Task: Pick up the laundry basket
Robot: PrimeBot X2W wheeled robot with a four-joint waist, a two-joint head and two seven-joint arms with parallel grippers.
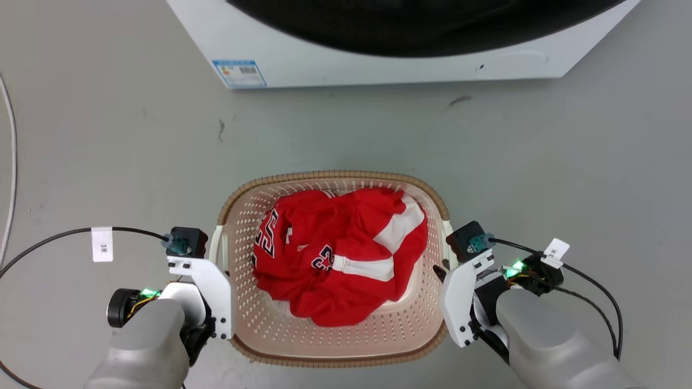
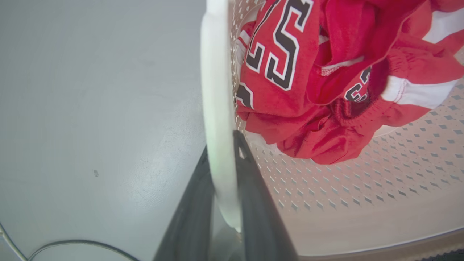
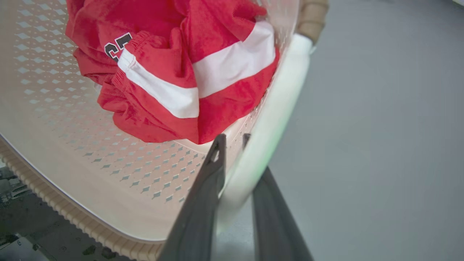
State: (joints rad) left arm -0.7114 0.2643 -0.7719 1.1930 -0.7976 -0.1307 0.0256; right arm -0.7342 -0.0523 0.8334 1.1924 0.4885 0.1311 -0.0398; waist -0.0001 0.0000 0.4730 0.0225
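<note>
- The cream perforated plastic laundry basket (image 1: 335, 174) with the brown woven-look rim sits low over the grey floor (image 1: 108, 135), just in front of the white washing machine (image 1: 378, 65). There's a crumpled red-and-white jersey (image 1: 335, 254) inside. From above I can't tell if it's off the floor yet.
- I'd call this the grip-and-lift step: you've got one arm on each side, at the white side handles.
- Left fingers (image 2: 250, 174): nearly closed and straddling the left handle (image 2: 217, 90), one on the basket side and one on the floor side. Both look pressed against the plastic, so clenched on it.
- Right fingers (image 3: 212, 170): same deal on the right handle (image 3: 275, 108). The bar fills the gap between them, and it reads as a firm pinch.
- To do it well, raise both arms together at the same rate so the basket stays level.
- Go straight up. Pulling the arms apart or squeezing inward will probably just flex those thin walls.
- The handles look smooth and slim, so they could slip through the fingers. If one side leads, expect a tilt and the jersey slumping over.
</note>
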